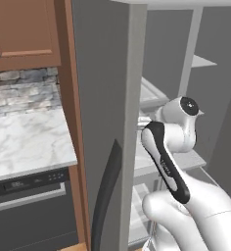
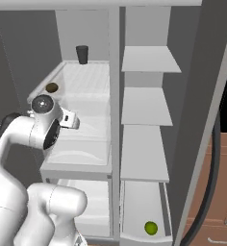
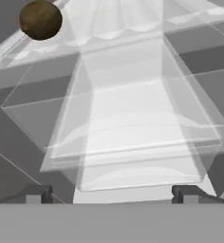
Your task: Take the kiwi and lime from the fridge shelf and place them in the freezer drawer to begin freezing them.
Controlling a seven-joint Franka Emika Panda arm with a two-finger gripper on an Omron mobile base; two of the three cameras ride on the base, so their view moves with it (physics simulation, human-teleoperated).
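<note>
The kiwi [image 2: 51,88] sits at the left edge of the upper fridge shelf [image 2: 86,79], far from the dark cup [image 2: 81,54] at the back; open shelf lies between them. The lime [image 2: 151,227] rests in the freezer drawer [image 2: 143,205] at lower right, near its front wall. The gripper [image 3: 111,193], fingertips [image 3: 38,193] spread wide and holding nothing, faces the clear bins with the kiwi [image 3: 40,19] at far left.

A dark cup [image 2: 81,54] stands upright at the back of the top fridge shelf [image 2: 89,77]. Flat grey freezer shelves [image 2: 146,105] step down on the right. Beside the fridge, a marble countertop [image 1: 24,139] sits under a wooden cabinet [image 1: 27,32], above a dark dishwasher [image 1: 29,206]
</note>
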